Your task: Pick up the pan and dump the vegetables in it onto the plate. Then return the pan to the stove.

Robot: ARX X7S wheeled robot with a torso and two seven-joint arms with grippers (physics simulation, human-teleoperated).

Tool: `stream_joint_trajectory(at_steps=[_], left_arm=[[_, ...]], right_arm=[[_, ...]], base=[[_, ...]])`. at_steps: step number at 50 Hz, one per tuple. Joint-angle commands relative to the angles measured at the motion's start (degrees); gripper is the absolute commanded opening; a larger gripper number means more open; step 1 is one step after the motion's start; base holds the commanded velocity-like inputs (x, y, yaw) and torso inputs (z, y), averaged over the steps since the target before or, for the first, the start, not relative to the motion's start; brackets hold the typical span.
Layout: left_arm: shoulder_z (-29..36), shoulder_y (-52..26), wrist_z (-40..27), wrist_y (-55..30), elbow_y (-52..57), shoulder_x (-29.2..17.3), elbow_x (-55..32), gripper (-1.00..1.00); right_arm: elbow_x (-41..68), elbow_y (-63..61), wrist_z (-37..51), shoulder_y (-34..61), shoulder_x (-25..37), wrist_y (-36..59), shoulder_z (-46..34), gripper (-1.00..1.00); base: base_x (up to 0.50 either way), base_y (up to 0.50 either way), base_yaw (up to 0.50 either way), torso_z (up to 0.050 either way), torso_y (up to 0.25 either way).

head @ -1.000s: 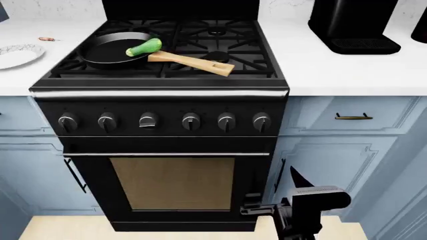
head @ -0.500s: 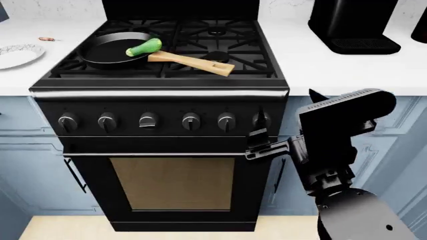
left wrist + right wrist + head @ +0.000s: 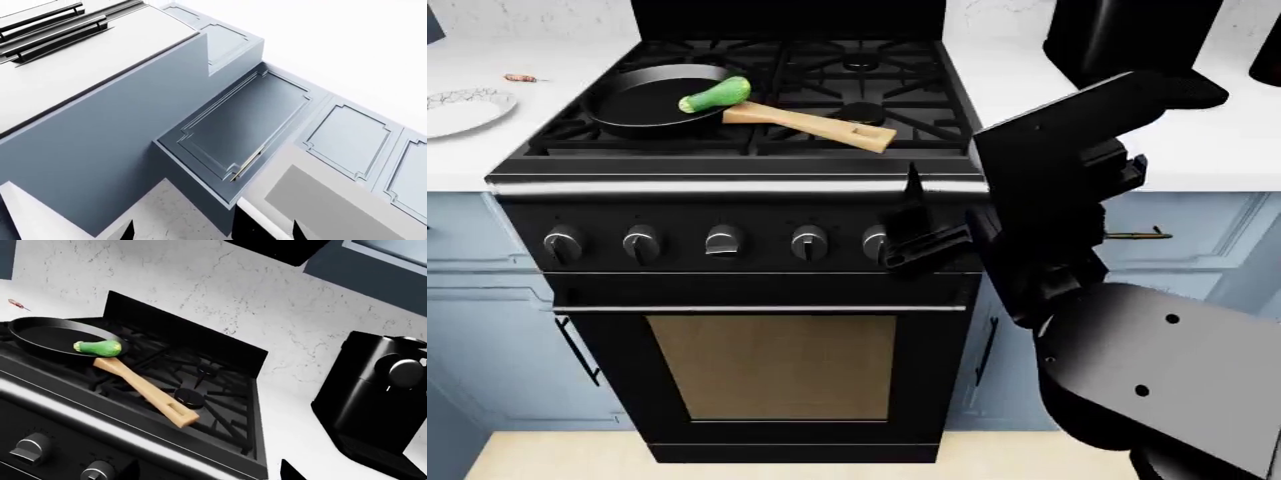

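Round shallow black frying pan [image 3: 657,98] with a long flat light wooden handle sits on the front-left grate of the black gas stove [image 3: 747,250], handle angled toward the stove's centre front, its holed end lying over the grates. Small shiny green zucchini-like vegetable [image 3: 715,94] lies on the pan's right rim where the handle joins – same in the right wrist view: pan [image 3: 57,337], vegetable [image 3: 98,347] at the handle root. Oval white plate [image 3: 465,108] with a black cracked-mosaic rim pattern rests on the white countertop [image 3: 1121,140] left of the stove, well apart from the pan, cut by the frame edge. Tiny red-brown skewer-like item [image 3: 523,78] lies on the counter behind the plate.

Right gripper [image 3: 910,225] – black, raised in front of the stove's knob row at the right side, below the stove top and apart from the pan handle; holds nothing, fingers look spread but cannot tell for sure. Left gripper not seen in the head view; left wrist view shows only blue-grey cabinet panels [image 3: 240,125] and two dark fingertips [image 3: 128,231] at the edge, spread apart, nothing between them

Black coffee machine [image 3: 1128,45] stands on the counter right of the stove
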Motion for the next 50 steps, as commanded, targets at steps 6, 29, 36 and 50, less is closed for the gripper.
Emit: stream_joint_trajectory(at_steps=[6, 29, 36, 50], left_arm=[[1.1, 0.7, -1.0, 1.7, 0.0, -1.2, 0.8, 1.00], [1.9, 2.4, -1.3, 4.5, -0.5, -1.9, 0.9, 1.00], [2.2, 2.8, -1.3, 5.1, -0.8, -2.0, 1.1, 1.00], [2.7, 3.1, -1.7, 5.9, -0.7, -2.5, 1.4, 1.00]], right_arm=[[-1.3, 9.4, -4.0, 4.4, 0.5, -10.3, -6.8, 1.00], [14.5, 11.9, 0.2, 19.2, -1.4, 5.7, -1.9, 1.00], [26.6, 14.5, 6.6, 21.4, -0.5, 6.0, 1.2, 1.00], [34.3, 14.6, 10.7, 21.8, 2.8, 3.1, -0.3, 1.00]], base=[[0.01, 0.00, 0.00, 0.000, 0.000], [0.47, 0.04, 0.00, 0.000, 0.000], [0.50, 0.04, 0.00, 0.000, 0.000], [0.50, 0.00, 0.00, 0.000, 0.001]])
